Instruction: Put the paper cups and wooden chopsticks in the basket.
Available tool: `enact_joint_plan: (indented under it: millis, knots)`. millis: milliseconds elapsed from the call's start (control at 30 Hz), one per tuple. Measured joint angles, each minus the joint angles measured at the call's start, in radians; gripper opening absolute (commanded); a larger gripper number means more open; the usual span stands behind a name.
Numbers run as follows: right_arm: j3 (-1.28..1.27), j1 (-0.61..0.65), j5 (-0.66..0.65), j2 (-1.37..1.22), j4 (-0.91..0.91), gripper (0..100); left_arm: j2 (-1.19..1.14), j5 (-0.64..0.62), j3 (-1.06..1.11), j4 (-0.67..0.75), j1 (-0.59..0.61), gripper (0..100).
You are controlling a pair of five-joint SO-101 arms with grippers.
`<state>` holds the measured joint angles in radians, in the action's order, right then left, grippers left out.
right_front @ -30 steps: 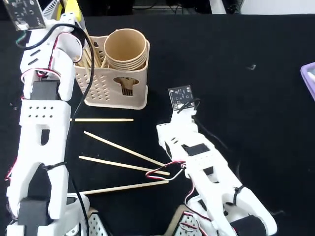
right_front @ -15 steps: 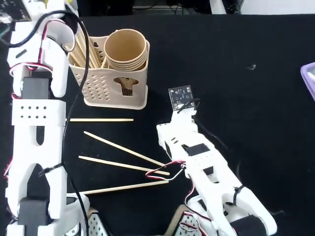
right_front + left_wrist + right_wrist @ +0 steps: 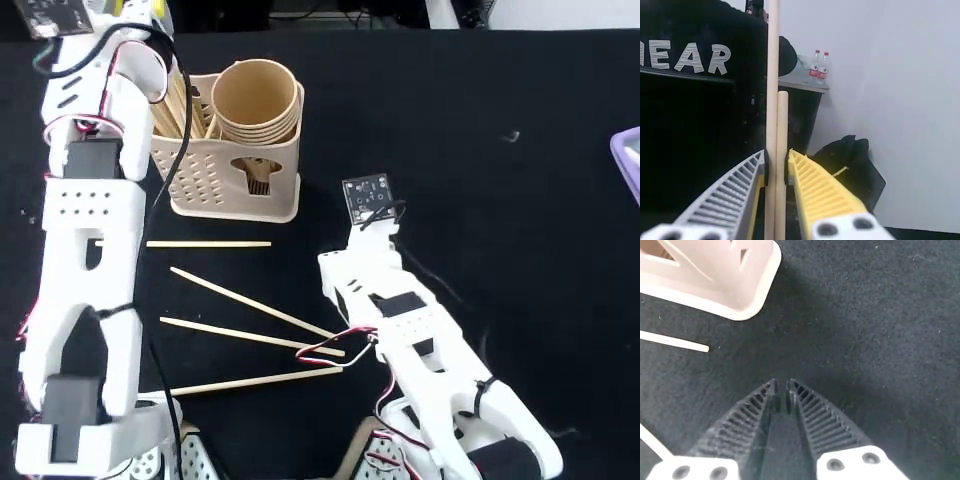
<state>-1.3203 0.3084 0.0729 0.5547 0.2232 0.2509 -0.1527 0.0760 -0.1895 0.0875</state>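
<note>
High view: basket (image 3: 205,182) near the worktop's (image 3: 500,250) far left corner holds the stacked cups (image 3: 256,95) and stowed chopsticks (image 3: 178,105); four loose chopsticks (image 3: 250,334) lie toward the near edge, still to go; left tool (image 3: 776,165) clenches a pair of chopsticks (image 3: 772,75); right tool (image 3: 782,390) is clenched, empty.

You have the basket (image 3: 235,175) on the black desk (image 3: 500,250), a stack of paper cups (image 3: 255,100) in one compartment and chopsticks (image 3: 183,105) standing in the other, beside the left arm (image 3: 85,230). 4 loose chopsticks (image 3: 255,303) lie between it and the right arm (image 3: 400,310).
</note>
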Motion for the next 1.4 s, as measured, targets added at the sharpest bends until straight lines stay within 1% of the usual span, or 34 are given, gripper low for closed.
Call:
enact_joint_plan:
  millis: [200, 367, 567, 767, 933, 1033, 1400]
  knots:
    - [0.000, 0.000, 0.000, 0.000, 0.000, 4.6, -0.031, 0.000, 0.003, 0.000, 0.000, 3]
    - [0.000, 0.000, 0.000, 0.000, 0.000, 4.6, -0.028, -0.003, 0.101, 0.005, 0.002, 3]
    - [0.000, 0.000, 0.000, 0.000, 0.000, 4.6, -0.018, 0.002, 0.089, -0.124, 0.003, 3]
    - [0.000, 0.000, 0.000, 0.000, 0.000, 4.6, -0.006, 0.002, 0.094, -0.149, 0.005, 3]
    - [0.000, 0.000, 0.000, 0.000, 0.000, 4.6, -0.018, -0.003, 0.072, -0.152, 0.018, 3]
    - [0.000, 0.000, 0.000, 0.000, 0.000, 4.6, -0.025, -0.005, 0.032, -0.172, 0.025, 3]
    - [0.000, 0.000, 0.000, 0.000, 0.000, 4.6, -0.026, -0.002, -0.114, -0.173, 0.028, 3]
